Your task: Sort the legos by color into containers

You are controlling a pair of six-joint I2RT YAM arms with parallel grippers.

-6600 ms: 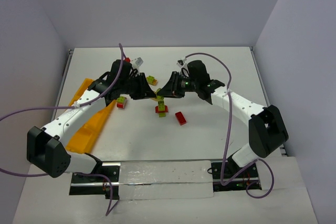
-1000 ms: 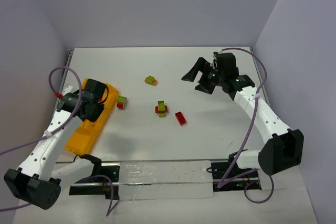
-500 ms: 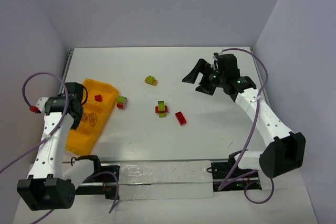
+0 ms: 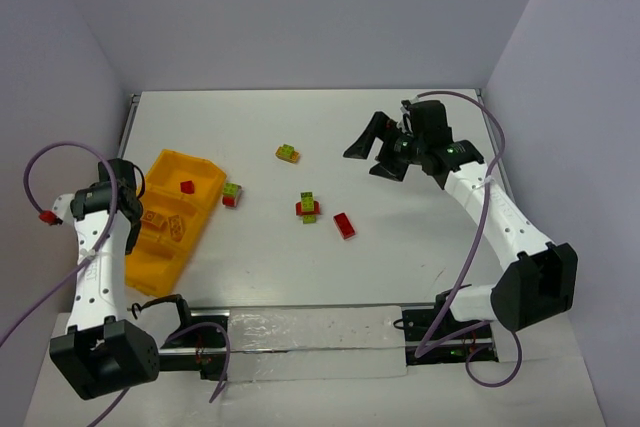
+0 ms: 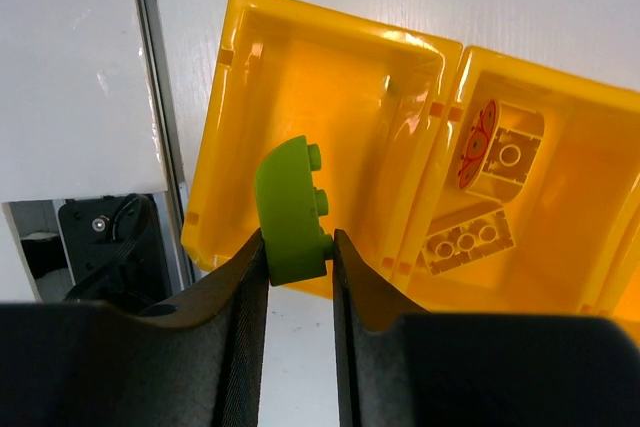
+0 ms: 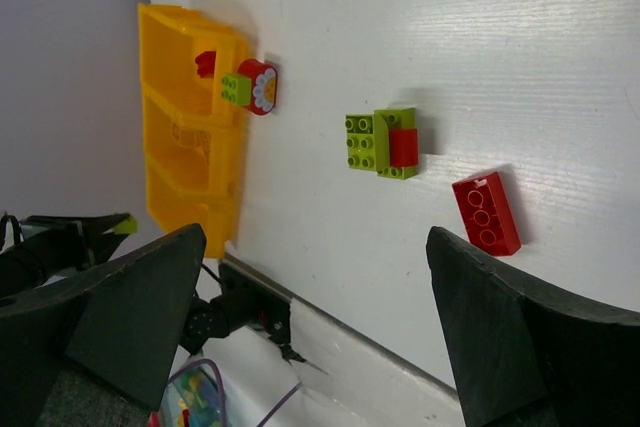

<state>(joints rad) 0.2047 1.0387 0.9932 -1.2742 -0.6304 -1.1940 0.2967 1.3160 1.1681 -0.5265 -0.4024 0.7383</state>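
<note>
My left gripper (image 5: 298,259) is shut on a lime green lego (image 5: 292,209), studs facing right, held above the outer edge of the bare end compartment of the orange-yellow tray (image 5: 330,29). The neighbouring container holds yellow bricks (image 5: 497,160). From above, the left gripper (image 4: 122,185) hangs by the tray's (image 4: 150,265) left side, and a red brick (image 4: 187,187) lies in the far compartment. My right gripper (image 4: 375,149) stands open and empty, high over the back right. On the table lie a green-yellow clump (image 4: 288,154), a green-red clump (image 4: 232,194), another (image 4: 308,207) and a red brick (image 4: 344,225).
The right wrist view shows the red brick (image 6: 486,213), the green-red clump (image 6: 383,142) and the tray (image 6: 185,137) far below its wide-apart fingers (image 6: 120,307). A metal rail (image 5: 160,97) runs along the table's left edge beside the tray. Purple cables loop off both arms.
My left arm has swung left and back from the table's middle, carrying the green lego to the tray's outer side. The right arm moved right and its gripper opened.
</note>
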